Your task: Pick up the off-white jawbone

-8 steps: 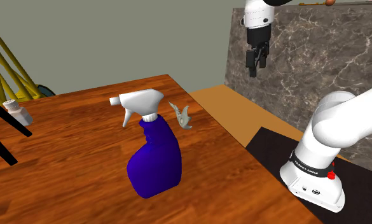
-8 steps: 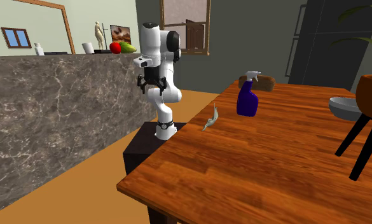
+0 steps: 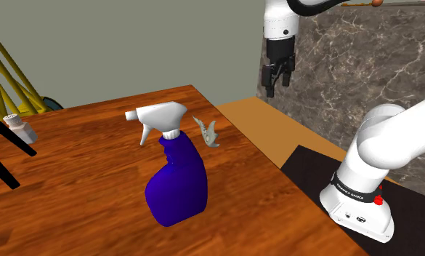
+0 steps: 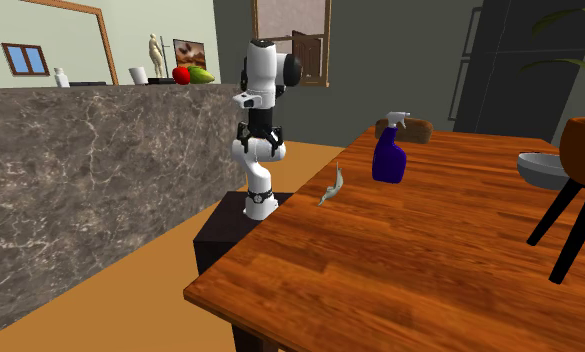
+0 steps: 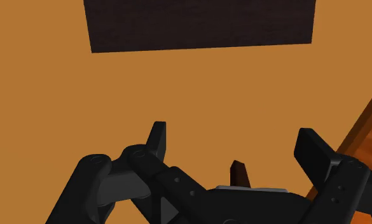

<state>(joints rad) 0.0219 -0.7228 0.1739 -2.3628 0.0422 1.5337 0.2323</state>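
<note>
– So, where is the pale jawbone (image 3: 207,132) sitting?
– It is resting on the wooden tabletop (image 3: 80,182), close to the edge that is facing the stand. It is just beside the white trigger head of the blue spray bottle (image 3: 176,174), and I cannot tell whether the two are touching.
– And the pincer (image 3: 274,76)?
– It is hanging high, off the tabletop, over the orange floor (image 5: 70,95) and in front of the marble wall (image 3: 349,65). Its fingers (image 5: 156,136) are standing spread apart, pinching nothing.
– What is the approach asking for, then?
– I am thinking it should be crossing the tabletop's edge while high, then dropping straight onto the bone. The bottle is standing taller than the bone and right next to it. So coming in from the edge side is looking safer than coming over the nozzle.
– And the closing?
– The bone is looking thin and forked, so I am judging the fingers should be straddling its narrow width, low down. A glancing touch is likely tipping or skidding it.
</note>
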